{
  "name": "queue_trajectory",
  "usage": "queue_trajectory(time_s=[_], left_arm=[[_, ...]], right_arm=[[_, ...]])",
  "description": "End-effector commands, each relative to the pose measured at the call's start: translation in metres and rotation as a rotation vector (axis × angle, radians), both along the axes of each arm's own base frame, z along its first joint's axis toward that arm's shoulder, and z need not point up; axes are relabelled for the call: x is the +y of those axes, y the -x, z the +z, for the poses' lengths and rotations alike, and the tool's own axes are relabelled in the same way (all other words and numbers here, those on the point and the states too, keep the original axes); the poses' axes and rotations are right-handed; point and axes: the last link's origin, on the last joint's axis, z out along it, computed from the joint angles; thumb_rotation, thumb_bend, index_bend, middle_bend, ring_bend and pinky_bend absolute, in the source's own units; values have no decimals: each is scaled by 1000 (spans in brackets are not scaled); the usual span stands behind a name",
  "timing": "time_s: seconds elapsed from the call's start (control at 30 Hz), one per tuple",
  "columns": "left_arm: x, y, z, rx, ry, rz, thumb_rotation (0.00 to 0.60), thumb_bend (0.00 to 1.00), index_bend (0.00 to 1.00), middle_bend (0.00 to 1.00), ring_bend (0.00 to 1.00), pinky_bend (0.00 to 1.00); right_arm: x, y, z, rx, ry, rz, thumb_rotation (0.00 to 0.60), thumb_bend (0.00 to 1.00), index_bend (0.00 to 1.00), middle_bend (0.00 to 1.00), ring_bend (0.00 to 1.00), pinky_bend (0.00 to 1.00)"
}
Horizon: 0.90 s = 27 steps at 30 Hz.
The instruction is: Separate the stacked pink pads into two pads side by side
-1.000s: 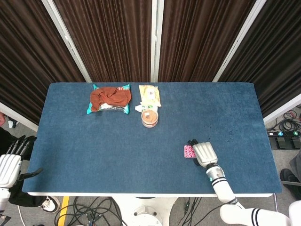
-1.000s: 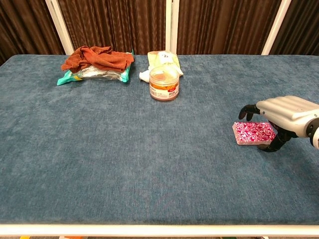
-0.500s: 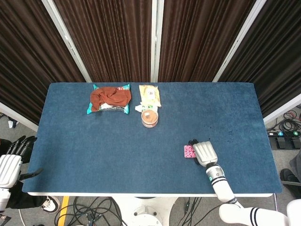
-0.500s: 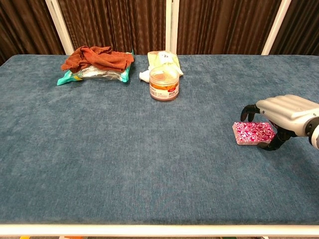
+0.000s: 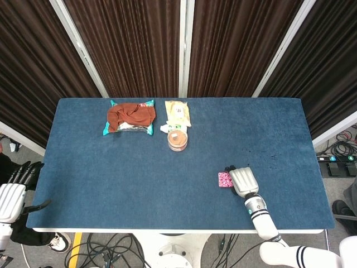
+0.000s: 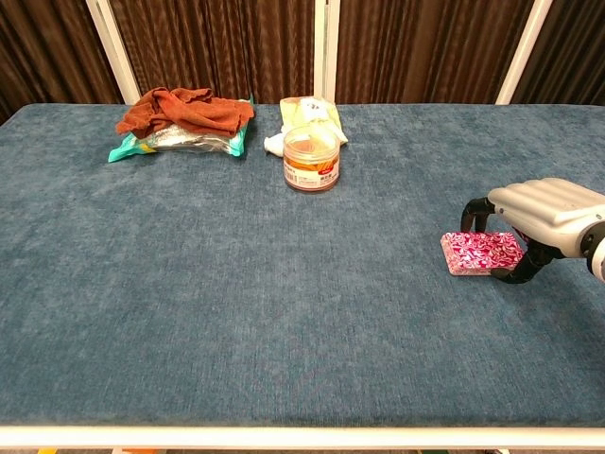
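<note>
The stacked pink patterned pads (image 5: 224, 180) (image 6: 480, 253) lie near the table's front right, still one on top of the other. My right hand (image 5: 243, 181) (image 6: 544, 213) arches over their right end. Its dark fingers (image 6: 474, 209) curl round the far side and the thumb (image 6: 518, 274) hooks the near side, so it grips the stack. The stack rests flat on the cloth. My left hand (image 5: 10, 195) hangs off the table's front left corner with fingers apart, holding nothing; only the head view shows it.
An orange jar (image 5: 177, 139) (image 6: 312, 159) stands at the back centre. Behind it lies a yellow packet (image 5: 177, 111) (image 6: 307, 113). A brown cloth (image 5: 131, 116) (image 6: 184, 112) is draped over a teal packet at the back left. The blue table (image 5: 111, 167) stretches between them and the pads.
My right hand has stayed in place and closed tighter round the pads, which now show less of their top face. The left hand barely moved.
</note>
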Motion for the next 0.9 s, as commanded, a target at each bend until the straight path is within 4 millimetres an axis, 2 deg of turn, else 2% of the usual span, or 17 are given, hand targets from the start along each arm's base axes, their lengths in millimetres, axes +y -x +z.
queue_trajectory(time_s=[0.03, 0.9], left_arm=[[0, 0, 0, -1, 0, 0, 600, 16, 113, 100, 0, 127], [0, 3, 1, -13, -2, 8, 600, 16, 112, 100, 0, 127]], right_arm=[[0, 0, 0, -3, 5, 2, 600, 213, 338, 325, 815, 900], [-7, -1, 12, -4, 53, 17, 600, 226, 376, 359, 816, 900]])
